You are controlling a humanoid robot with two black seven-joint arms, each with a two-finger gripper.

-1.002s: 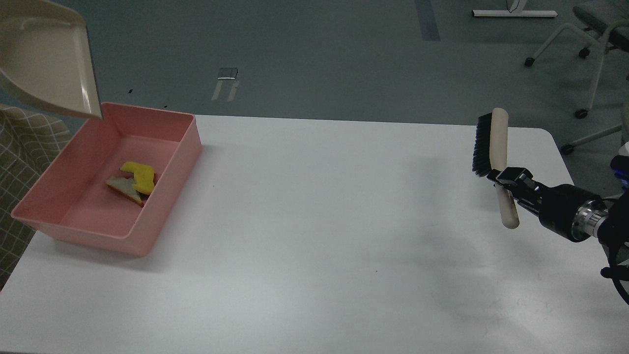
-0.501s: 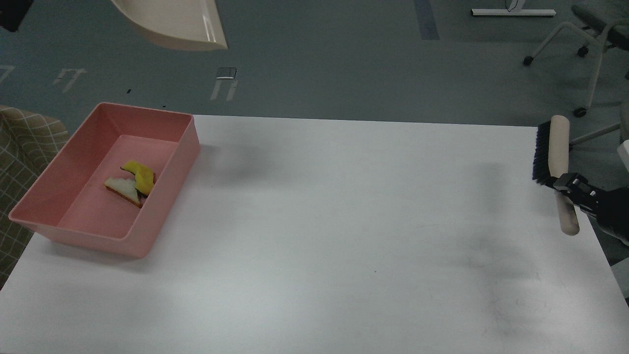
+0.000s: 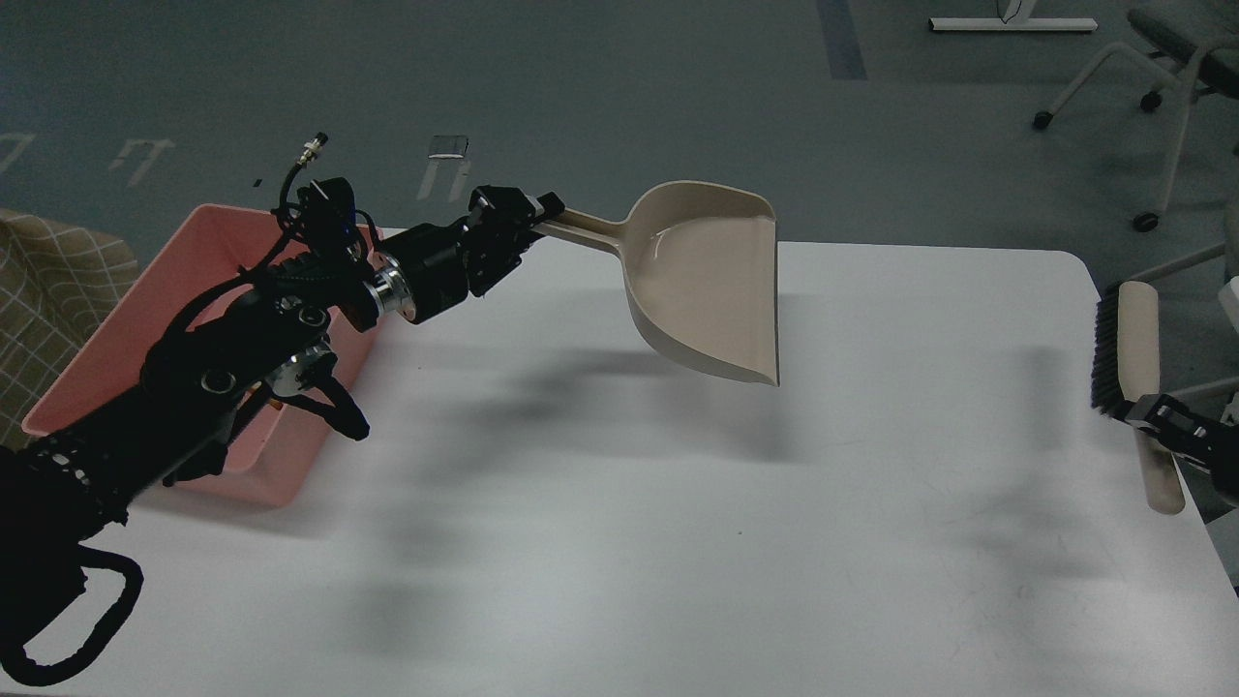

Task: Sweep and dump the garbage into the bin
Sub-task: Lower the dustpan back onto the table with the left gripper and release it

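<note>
One dustpan, one brush, one bin, two grippers.

The left gripper (image 3: pixel 518 215) clamps the empty dustpan (image 3: pixel 711 281) above the table (image 3: pixel 619 542); the right gripper (image 3: pixel 1152 418) grips the brush (image 3: pixel 1128 334). The pink bin (image 3: pixel 126 319) sits far left, its contents hidden behind the arm.

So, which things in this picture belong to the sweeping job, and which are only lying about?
Part of the job:
- pink bin, largely covered by the left arm
- beige dustpan, held by its handle in the left gripper, above the table
- brush, held in the right gripper

Only lying about:
- white table
- wheeled chair on the floor
- checked cloth
</note>
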